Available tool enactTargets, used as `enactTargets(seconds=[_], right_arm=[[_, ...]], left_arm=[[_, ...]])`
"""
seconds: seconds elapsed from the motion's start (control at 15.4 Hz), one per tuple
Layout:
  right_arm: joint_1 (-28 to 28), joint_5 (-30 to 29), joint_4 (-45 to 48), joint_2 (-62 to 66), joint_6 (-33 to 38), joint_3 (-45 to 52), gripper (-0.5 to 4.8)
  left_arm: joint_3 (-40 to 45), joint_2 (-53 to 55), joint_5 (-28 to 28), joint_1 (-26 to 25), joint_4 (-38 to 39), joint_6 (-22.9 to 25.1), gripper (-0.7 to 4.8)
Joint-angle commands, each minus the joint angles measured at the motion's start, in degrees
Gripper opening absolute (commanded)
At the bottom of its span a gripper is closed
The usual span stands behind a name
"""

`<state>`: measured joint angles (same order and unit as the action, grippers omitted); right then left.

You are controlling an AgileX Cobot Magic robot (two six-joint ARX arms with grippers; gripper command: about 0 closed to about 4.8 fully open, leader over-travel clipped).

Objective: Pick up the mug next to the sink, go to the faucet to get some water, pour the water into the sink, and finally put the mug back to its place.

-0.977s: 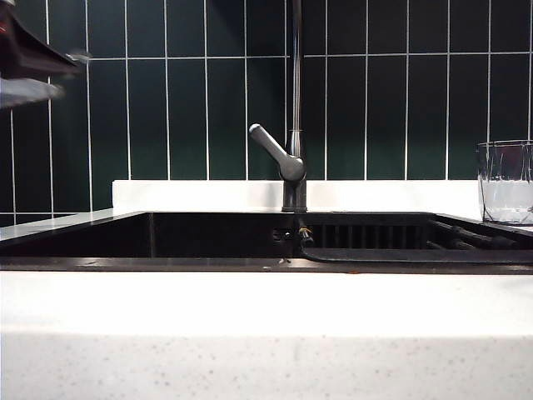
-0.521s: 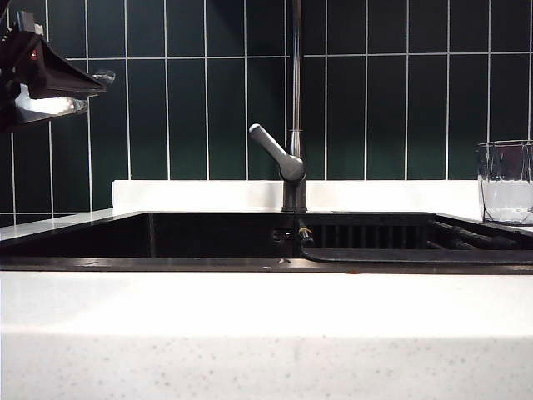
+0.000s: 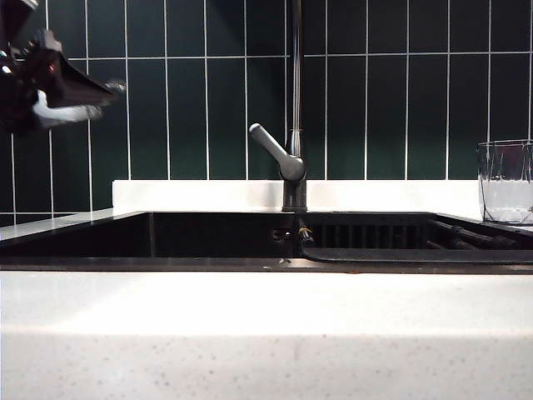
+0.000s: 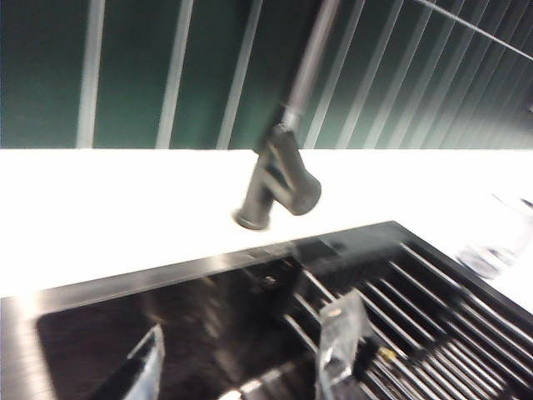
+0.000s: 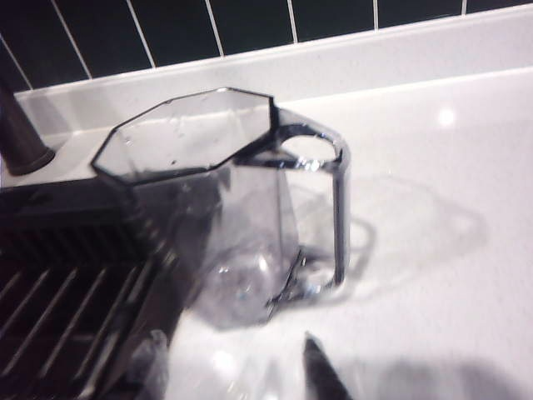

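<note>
The clear faceted mug stands upright on the white counter at the far right, beside the black sink. In the right wrist view the mug sits close ahead of my right gripper, its handle on the side away from the sink. That gripper is open and not touching it. The dark grey faucet rises behind the sink's middle. My left gripper hovers high at the left, open and empty. In the left wrist view it hangs over the basin, facing the faucet.
A ribbed black rack fills the sink's right part, next to the mug. A white counter runs along the front, and a white ledge sits under the dark green tiled wall. The right arm is out of the exterior view.
In the exterior view my left gripper has come down and further in from the top left corner. The mug and the faucet have stayed where they were.
</note>
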<state>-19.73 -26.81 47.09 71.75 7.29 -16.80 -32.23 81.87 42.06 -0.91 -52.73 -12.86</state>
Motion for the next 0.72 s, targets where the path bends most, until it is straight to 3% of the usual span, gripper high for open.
enactTargets(seconds=[0.07,0.72], right_arm=[[0.0,-0.11,5.11,6.67,0.15,-3.21,2.1],[0.0,2.91,8.92,14.08,-4.79,-8.52,2.11]], left_arm=[[-4.15,5.09,4.33,0.09,-0.52,0.2,2.37],[-6.99,8.22,5.77,0.15,-0.52,0.22,2.37]])
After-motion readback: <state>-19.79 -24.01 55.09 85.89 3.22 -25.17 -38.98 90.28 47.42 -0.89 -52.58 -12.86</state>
